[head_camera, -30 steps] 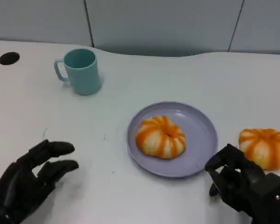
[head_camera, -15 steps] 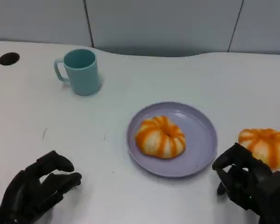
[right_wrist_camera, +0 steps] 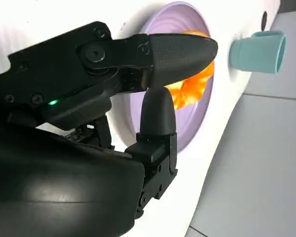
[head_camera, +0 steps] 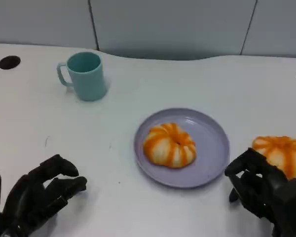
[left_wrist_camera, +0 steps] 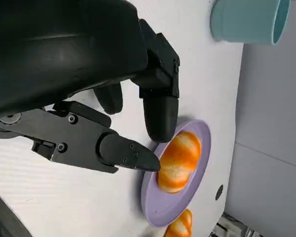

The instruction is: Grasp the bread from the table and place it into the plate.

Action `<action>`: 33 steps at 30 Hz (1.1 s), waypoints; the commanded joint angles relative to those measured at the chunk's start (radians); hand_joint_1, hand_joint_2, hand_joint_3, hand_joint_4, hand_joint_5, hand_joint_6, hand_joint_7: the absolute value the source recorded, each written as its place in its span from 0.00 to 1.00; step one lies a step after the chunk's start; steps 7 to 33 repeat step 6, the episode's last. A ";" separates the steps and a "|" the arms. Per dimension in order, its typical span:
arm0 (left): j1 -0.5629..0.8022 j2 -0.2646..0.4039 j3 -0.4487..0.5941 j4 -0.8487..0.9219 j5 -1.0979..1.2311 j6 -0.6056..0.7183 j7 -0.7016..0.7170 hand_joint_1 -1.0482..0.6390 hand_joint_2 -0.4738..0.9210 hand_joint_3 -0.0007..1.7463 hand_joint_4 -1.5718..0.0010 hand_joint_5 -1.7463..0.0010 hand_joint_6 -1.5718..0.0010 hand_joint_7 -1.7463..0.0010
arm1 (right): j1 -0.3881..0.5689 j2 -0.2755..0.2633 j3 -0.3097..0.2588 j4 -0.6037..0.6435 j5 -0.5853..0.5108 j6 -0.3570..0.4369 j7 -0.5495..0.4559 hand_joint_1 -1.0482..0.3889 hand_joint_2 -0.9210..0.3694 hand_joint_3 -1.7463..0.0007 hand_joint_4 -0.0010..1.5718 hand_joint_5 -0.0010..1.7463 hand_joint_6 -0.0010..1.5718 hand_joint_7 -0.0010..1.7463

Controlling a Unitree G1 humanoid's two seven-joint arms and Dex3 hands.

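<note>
An orange-and-white striped bread [head_camera: 169, 145] lies in the lilac plate [head_camera: 212, 148] at the table's middle; the left wrist view shows that bread [left_wrist_camera: 180, 160] on the plate [left_wrist_camera: 165, 210] too. A second striped bread [head_camera: 281, 154] lies on the table just right of the plate. My right hand [head_camera: 266, 195] rests at the lower right, close beside this second bread, fingers apart and holding nothing. My left hand [head_camera: 37, 197] is low at the lower left, fingers loosely spread and empty. The right wrist view shows the plate [right_wrist_camera: 197, 103] and the bread [right_wrist_camera: 192, 86] past my fingers [right_wrist_camera: 158, 118].
A teal mug [head_camera: 84, 75] stands at the back left, its handle to the left. Dark round holes [head_camera: 9, 62] sit in the white tabletop at the far left and far right edges. A grey wall runs behind the table.
My left hand has lowered toward the table. My right hand has shifted slightly right and forward, nearer the bread on the table. The breads, plate and mug have not moved.
</note>
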 commanded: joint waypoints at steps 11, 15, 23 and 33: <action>0.001 0.008 0.015 0.023 -0.001 0.014 0.021 0.45 1.00 0.04 0.65 0.00 0.75 0.00 | -0.001 -0.019 -0.013 0.004 -0.007 -0.023 -0.012 0.54 0.00 0.76 0.37 1.00 0.24 0.99; 0.001 0.008 0.015 0.023 -0.001 0.014 0.021 0.45 1.00 0.04 0.65 0.00 0.75 0.00 | -0.001 -0.019 -0.013 0.004 -0.007 -0.023 -0.012 0.54 0.00 0.76 0.37 1.00 0.24 0.99; 0.001 0.008 0.015 0.023 -0.001 0.014 0.021 0.45 1.00 0.04 0.65 0.00 0.75 0.00 | -0.001 -0.019 -0.013 0.004 -0.007 -0.023 -0.012 0.54 0.00 0.76 0.37 1.00 0.24 0.99; 0.001 0.008 0.015 0.023 -0.001 0.014 0.021 0.45 1.00 0.04 0.65 0.00 0.75 0.00 | -0.001 -0.019 -0.013 0.004 -0.007 -0.023 -0.012 0.54 0.00 0.76 0.37 1.00 0.24 0.99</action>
